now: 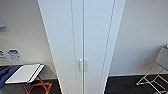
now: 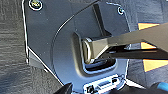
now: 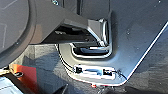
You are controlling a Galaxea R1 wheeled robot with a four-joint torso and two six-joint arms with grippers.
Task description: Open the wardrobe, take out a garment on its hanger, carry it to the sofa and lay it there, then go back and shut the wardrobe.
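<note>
Where flat doors meet, wardrobe (image 1: 82, 37) handles (image 1: 83, 65) stand paired.

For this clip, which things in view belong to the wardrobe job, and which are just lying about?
Job:
wardrobe, doors shut
its handles

Lying about:
white folding table with orange legs
chair with a wire frame
blue-printed sheets on the wall

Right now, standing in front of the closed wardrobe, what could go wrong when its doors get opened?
1. The two small handles on the wardrobe sit close together, so a gripper might catch both or slip off.
2. The folding table stands close on the left; that door may swing near it.
3. The white chair on the right could be near the right door's swing.
</note>
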